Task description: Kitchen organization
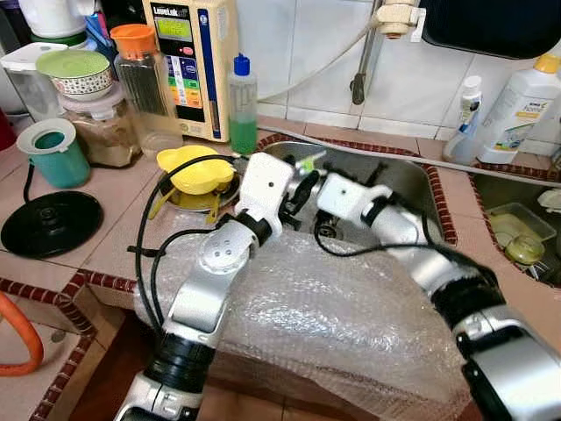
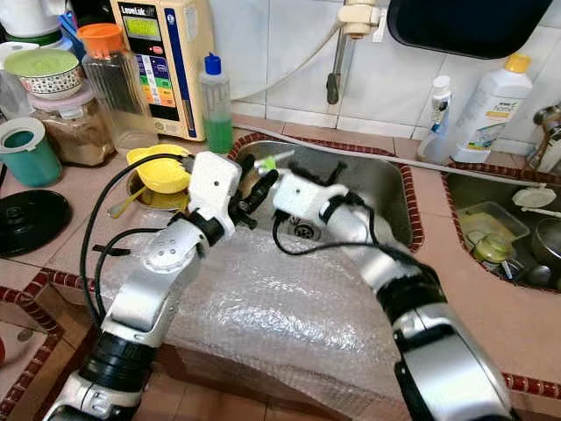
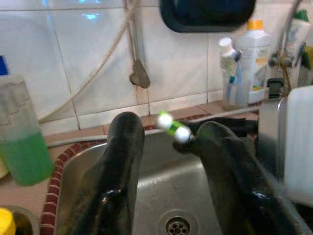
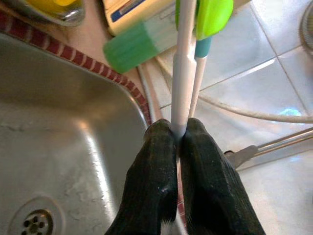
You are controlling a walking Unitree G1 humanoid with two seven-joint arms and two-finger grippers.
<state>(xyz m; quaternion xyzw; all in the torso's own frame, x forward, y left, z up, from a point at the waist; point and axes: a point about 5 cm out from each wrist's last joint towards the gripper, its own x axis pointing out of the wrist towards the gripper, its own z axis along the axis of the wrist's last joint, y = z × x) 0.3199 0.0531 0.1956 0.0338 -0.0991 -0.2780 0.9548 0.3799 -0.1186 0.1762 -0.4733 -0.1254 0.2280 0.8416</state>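
My right gripper (image 4: pixel 178 128) is shut on the white handle of a slim utensil (image 4: pixel 184 63) with a bright green end, and a second teal-and-white stick lies against it. The utensil's green tip (image 1: pixel 307 164) sticks up over the left part of the steel sink (image 1: pixel 399 175). My left gripper (image 3: pixel 166 136) is open and faces the right one, its two black fingers (image 3: pixel 122 161) short of the green-and-white tip (image 3: pixel 173 128) without closing on it. Both grippers hang above the sink's left half.
Bubble wrap (image 1: pixel 333 307) covers the counter's front edge under both arms. A yellow lid on a metal bowl (image 1: pixel 195 171), a green soap bottle (image 1: pixel 242 105), jars, a teal cup (image 1: pixel 54 153) and a black disc (image 1: pixel 51 224) crowd the left counter. A second sink (image 1: pixel 517 232) with dishes lies right.
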